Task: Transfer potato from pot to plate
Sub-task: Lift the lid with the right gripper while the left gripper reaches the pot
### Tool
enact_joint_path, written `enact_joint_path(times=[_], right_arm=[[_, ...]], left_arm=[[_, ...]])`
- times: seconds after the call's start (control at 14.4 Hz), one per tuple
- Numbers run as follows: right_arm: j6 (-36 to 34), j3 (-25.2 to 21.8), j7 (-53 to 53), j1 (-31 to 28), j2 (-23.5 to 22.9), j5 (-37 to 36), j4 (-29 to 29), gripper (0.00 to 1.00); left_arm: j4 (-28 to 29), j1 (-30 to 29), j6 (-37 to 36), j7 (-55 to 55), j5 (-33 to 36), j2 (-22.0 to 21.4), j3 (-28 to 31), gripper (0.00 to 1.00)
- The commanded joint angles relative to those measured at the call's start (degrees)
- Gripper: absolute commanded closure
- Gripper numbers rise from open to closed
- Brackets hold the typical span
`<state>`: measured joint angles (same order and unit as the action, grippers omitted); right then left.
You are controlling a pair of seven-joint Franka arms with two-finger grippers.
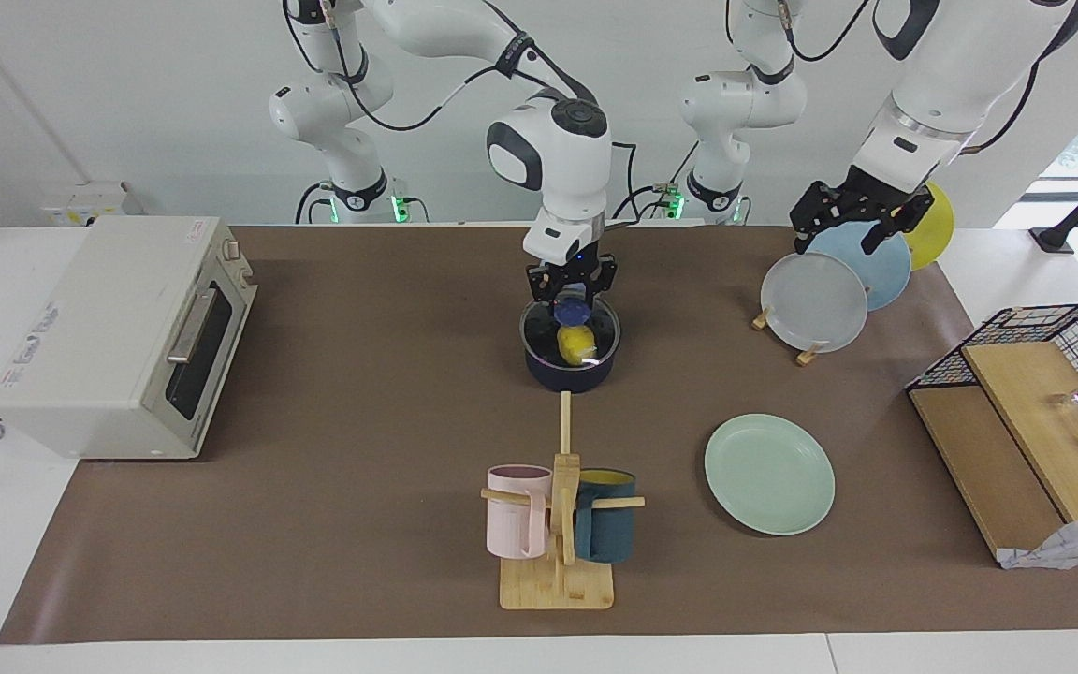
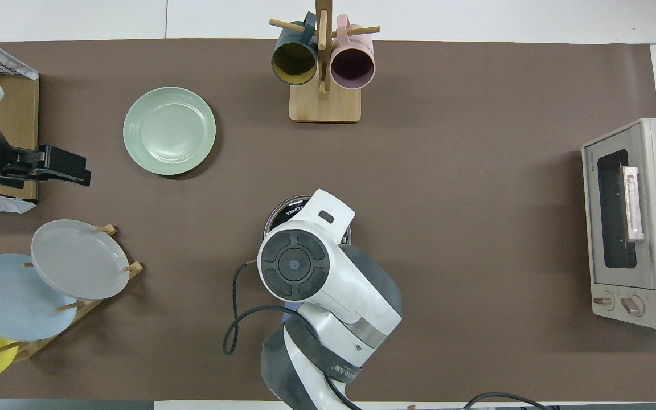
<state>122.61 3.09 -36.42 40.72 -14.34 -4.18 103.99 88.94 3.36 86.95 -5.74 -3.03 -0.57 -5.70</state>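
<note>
- The right claw (image 1: 570, 284) hangs just over the pot (image 1: 571, 372), right above the potato (image 1: 577, 344). Its fingers are apart.
- The yellow potato sits inside the dark blue pot, in the middle of the bench (image 1: 361, 421).
- The green plate (image 1: 769, 474) lies flat with nothing on it, farther from the robots than the pot, toward the left arm's end.
- The left claw (image 1: 846, 227) waits up in the air between the plate rack (image 1: 810, 300) and the green plate. It is open.
</note>
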Motion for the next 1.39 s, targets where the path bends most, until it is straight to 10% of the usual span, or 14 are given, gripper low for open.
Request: enact_joint_path(times=[0.0, 0.49, 0.84, 1.32], right_arm=[[-0.1, 0.2, 1.1, -0.7, 0.3, -0.7, -0.4, 1.00], [-11.6, -0.1, 2.4, -5.1, -0.3, -1.5, -10.3, 1.00], [-14.4, -0.1, 18.2, -14.3, 0.8, -1.4, -9.4, 1.00], [-7.4, -0.1, 39.4, -28.8, 5.5, -1.3, 3.3, 1.00]], left_arm=[[1.3, -0.2, -0.6, -0.7, -1.3, -1.5, 0.1, 0.00], [1.7, 0.1, 0.0, -0.8, -1.3, -1.5, -0.1, 0.00], [13.7, 12.0, 11.7, -15.8, -1.5, -3.5, -0.6, 0.00], [23.6, 28.6, 31.2, -33.8, -1.1, 4.7, -0.5, 0.00]])
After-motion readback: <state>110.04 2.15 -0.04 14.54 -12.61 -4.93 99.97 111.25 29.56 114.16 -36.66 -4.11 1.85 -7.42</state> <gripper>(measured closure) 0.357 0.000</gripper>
